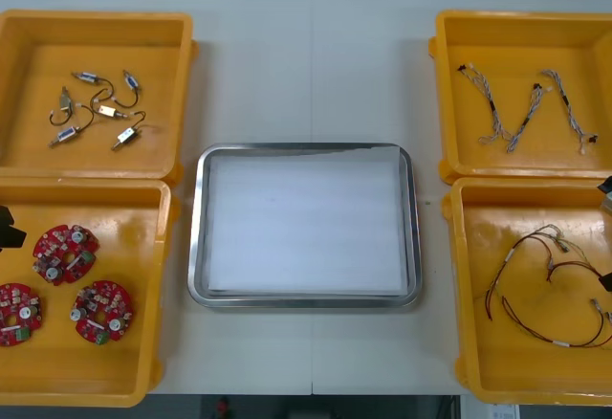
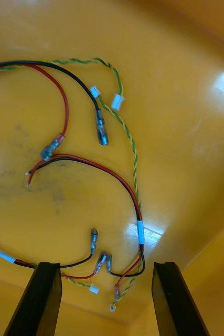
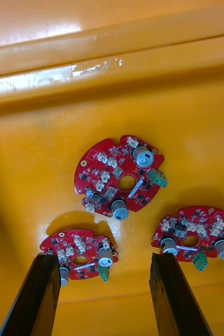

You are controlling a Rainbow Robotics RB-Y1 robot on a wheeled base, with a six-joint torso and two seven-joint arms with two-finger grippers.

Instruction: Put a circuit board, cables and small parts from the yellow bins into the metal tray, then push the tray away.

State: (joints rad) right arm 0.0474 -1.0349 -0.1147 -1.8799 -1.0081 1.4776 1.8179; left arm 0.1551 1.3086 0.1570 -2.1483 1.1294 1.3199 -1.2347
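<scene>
The metal tray (image 1: 306, 228), white inside and holding nothing, lies at the table's middle. Three round red circuit boards (image 1: 65, 252) sit in the near left yellow bin (image 1: 163, 285). My left gripper (image 3: 105, 257) hovers open above them, with one board (image 3: 80, 254) close to each fingertip and one more board (image 3: 121, 173) beyond. My right gripper (image 2: 106, 265) hangs open over the red, black and yellow cables (image 2: 91, 168) in the near right bin (image 1: 459, 285). Those cables (image 1: 545, 285) lie loosely tangled. Nothing is held.
The far left bin (image 1: 182, 94) holds several small metal parts (image 1: 96, 108). The far right bin (image 1: 442, 94) holds twisted blue and white cables (image 1: 526, 118). Bare table surrounds the tray between the bins.
</scene>
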